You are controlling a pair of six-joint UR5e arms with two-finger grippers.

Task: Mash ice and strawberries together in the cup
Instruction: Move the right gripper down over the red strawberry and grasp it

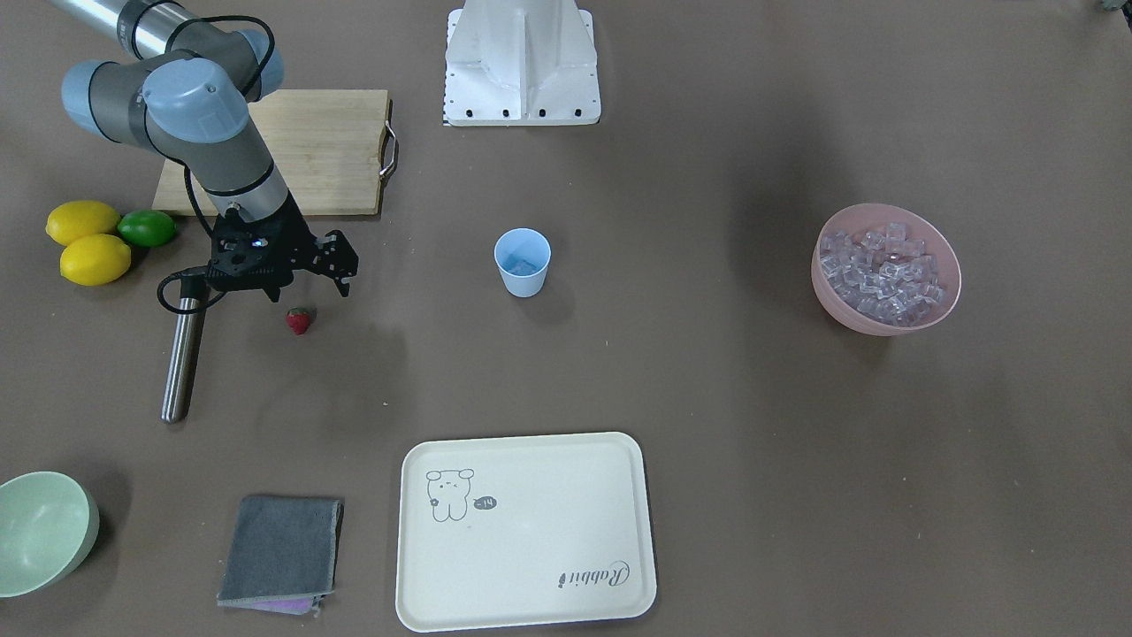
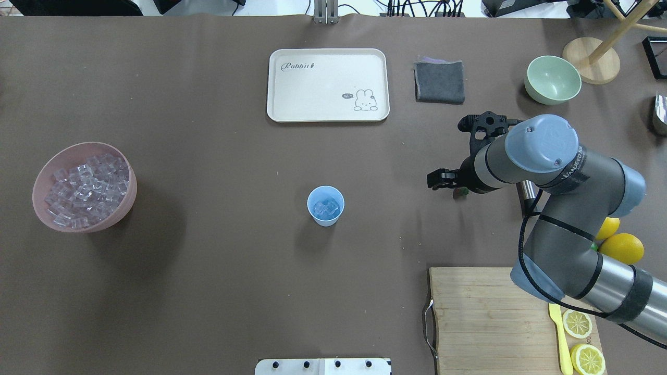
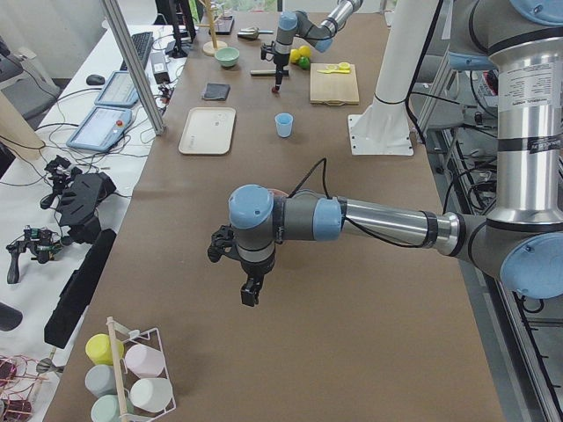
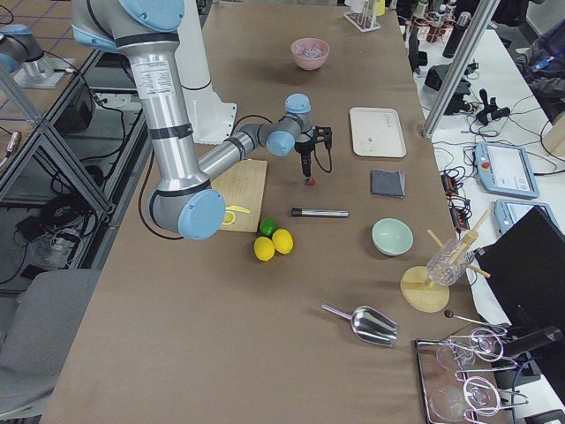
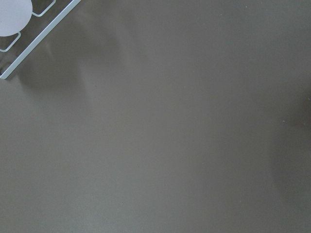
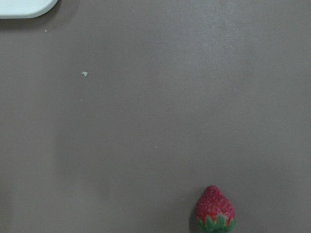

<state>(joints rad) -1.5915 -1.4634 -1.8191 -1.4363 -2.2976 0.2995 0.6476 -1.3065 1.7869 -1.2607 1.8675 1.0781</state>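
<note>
Exterior front-facing: right gripper [image 1: 305, 281] hovers above the strawberry [image 1: 300, 320], finger spread not discernible; an off-centre descent could nudge it, rolling it clear

The cup [image 2: 325, 221] stands in the middle of the bench [image 2: 208, 130] with ice [image 2: 326, 208] in it. Off to its right, the right hand [image 2: 444, 179] hangs over the strawberry [image 2: 459, 194], which barely peeps out beneath. A pink bowl [image 2: 126, 200] of cubes [image 2: 86, 190] sits far left.
</note>
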